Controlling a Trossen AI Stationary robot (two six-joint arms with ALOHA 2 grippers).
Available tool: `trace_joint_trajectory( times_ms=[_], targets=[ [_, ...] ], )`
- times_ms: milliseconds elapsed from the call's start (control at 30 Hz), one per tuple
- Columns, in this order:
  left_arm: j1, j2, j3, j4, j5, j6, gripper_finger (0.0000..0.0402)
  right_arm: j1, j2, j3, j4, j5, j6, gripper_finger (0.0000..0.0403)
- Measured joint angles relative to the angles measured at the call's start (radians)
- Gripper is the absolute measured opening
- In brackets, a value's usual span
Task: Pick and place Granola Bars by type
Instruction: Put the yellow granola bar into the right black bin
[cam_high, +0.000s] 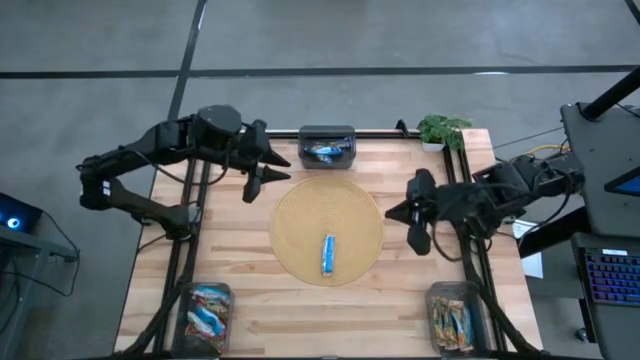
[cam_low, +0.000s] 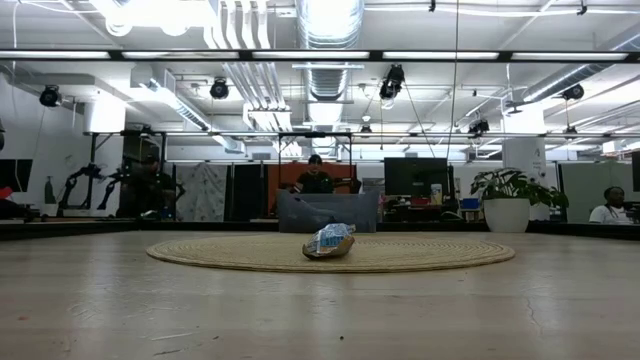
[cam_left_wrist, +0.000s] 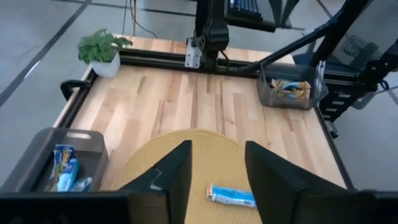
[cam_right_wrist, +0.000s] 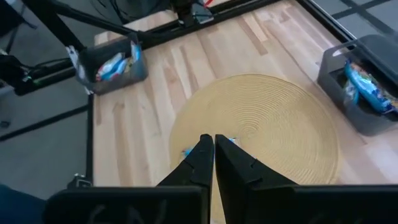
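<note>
Three bins — one bar on one mat, one plant.

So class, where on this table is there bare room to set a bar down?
Bare wood lies between the round mat and the two near-corner bins. The mat is free around its single blue bar. It is crowded at the far edge by the third bin and plant.

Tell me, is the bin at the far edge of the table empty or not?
Not empty. The grey bin holds blue-wrapped granola bars; the left wrist view shows them inside too.
</note>
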Motion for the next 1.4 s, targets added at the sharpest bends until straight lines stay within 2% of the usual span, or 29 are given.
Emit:
trace_joint_trajectory(
  times_ms=[333, 700, 1100, 1400],
  targets=[
    [-0.002, -0.043, -0.045, 0.018, 0.0, 0.007, 0.0007, -0.12, 0.018, 0.0, 0.0, -0.096, -0.088, 0.0008],
    [-0.02, -0.064, -0.045, 0.02, 0.002, 0.079, 0.0, -0.167, 0.058, 0.0, 0.028, -0.156, -0.216, 0.0009],
    [-0.101, -0.027, -0.045, 0.033, 0.01, 0.225, 0.0, -0.204, 0.093, -0.001, 0.03, -0.185, -0.22, 0.0008],
    [-0.101, 0.039, -0.045, 0.118, 0.008, 0.221, 0.0, -0.203, 0.104, -0.002, 0.028, -0.185, -0.217, 0.0008]
  ],
)
